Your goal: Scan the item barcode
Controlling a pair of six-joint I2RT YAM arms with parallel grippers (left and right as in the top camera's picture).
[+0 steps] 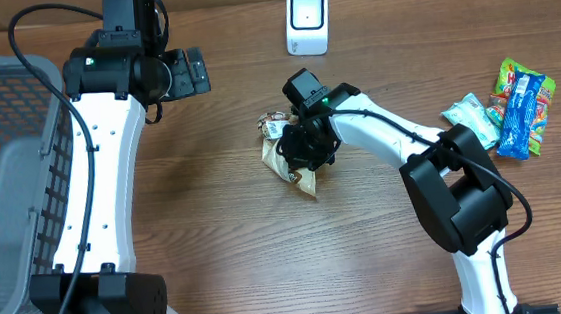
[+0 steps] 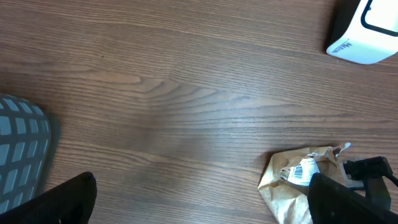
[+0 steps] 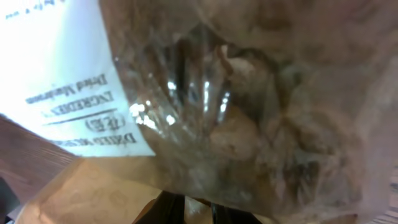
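— Where's everything?
— My left gripper (image 1: 186, 72) gapes wide, empty. The bag (image 1: 272, 156) lies on the table (image 1: 216, 232), six o'clock of the scanner (image 1: 307, 20). My right gripper (image 1: 298, 150) pinches it.
— Handling?
— Light, crinkly and slippery, I'd judge. Hold an edge, keeping the label (image 2: 303, 171) clear.

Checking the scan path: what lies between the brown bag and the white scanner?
Only bare table between bag and scanner, shown in the overhead view.
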